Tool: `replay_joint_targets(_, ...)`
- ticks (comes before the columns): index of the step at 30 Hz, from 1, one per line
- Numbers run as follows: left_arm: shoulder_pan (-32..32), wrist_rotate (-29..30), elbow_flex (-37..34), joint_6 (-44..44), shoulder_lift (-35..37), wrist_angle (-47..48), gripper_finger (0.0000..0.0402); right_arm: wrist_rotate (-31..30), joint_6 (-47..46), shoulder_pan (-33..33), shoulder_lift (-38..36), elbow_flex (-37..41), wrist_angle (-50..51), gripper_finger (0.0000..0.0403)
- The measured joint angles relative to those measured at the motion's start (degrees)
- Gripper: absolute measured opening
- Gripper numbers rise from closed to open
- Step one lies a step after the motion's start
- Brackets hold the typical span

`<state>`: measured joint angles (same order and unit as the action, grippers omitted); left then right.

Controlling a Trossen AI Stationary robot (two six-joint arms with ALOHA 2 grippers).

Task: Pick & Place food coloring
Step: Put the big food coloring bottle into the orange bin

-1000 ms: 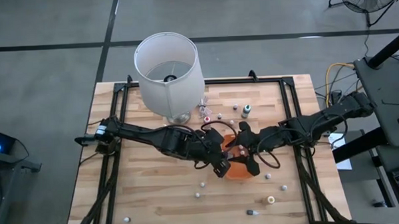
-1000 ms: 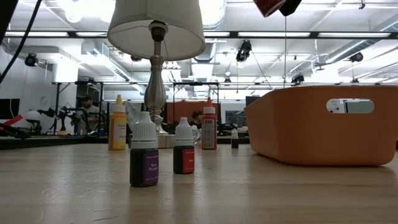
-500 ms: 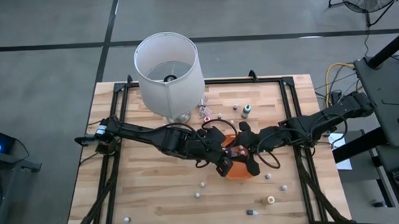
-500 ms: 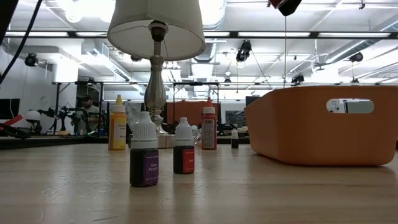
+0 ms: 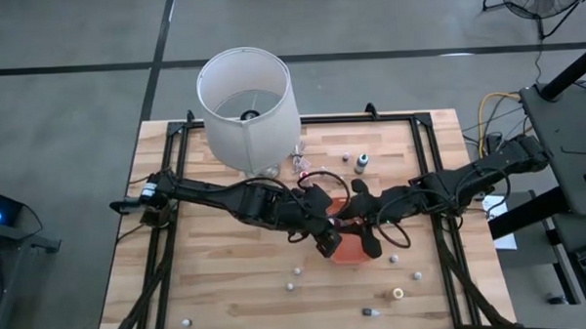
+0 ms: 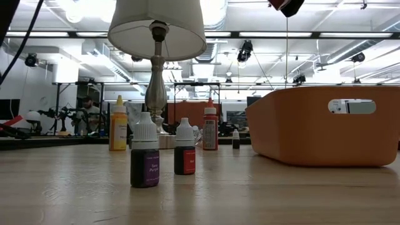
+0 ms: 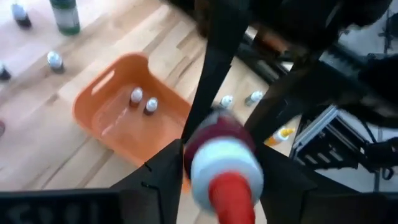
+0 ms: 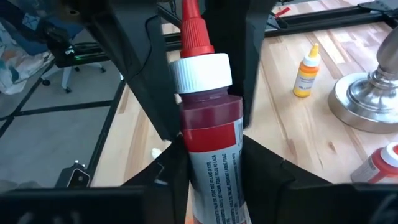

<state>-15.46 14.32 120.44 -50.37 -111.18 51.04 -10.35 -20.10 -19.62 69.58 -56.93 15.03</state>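
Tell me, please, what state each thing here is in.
red bottle, capped, in the air between both grippers
right gripper, fingers shut on the red bottle
left gripper, at the bottle's cap end
orange tray, upright, two small bottles inside
lamp, upright
purple bottle, upright, capped

Even, bright overhead light on wooden table (image 5: pixel 228 274); shadows beneath arms soft and short. Low view: ceiling lamps above lampshade (image 6: pixel 157 25) blown out to white glare, room behind lampshade hazy. Left wrist view: red-tipped bottle (image 7: pixel 222 165) badly blurred (too close to lens), orange tray (image 7: pixel 118 118) behind it soft. Right wrist view: red bottle (image 8: pixel 208 118) sharp, floor behind it blurred.
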Motion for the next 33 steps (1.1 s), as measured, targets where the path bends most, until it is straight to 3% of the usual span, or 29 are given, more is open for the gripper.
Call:
replay_joint_targets(8,-0.3,-1.3,-0.1,-0.5,1.3,8.9,0.0237,-1.9,-4.0,0.0,-0.7,0.9,6.3,0.0097)
replay_joint_targets(13,-1.5,0.5,-0.2,1.0,2.8,9.0,0.0261,-8.6,-6.8,-1.7,-2.9,6.1,2.6,0.0096)
replay_joint_targets(23,-2.3,2.3,-0.5,3.5,3.8,9.0,0.0263,-20.0,-8.4,-4.2,-6.1,23.1,-16.9,0.0096)
replay_joint_targets(33,-2.3,2.3,-0.6,4.9,3.8,9.2,0.0263,-26.0,-5.0,-4.2,-5.6,36.1,-38.2,0.0096)
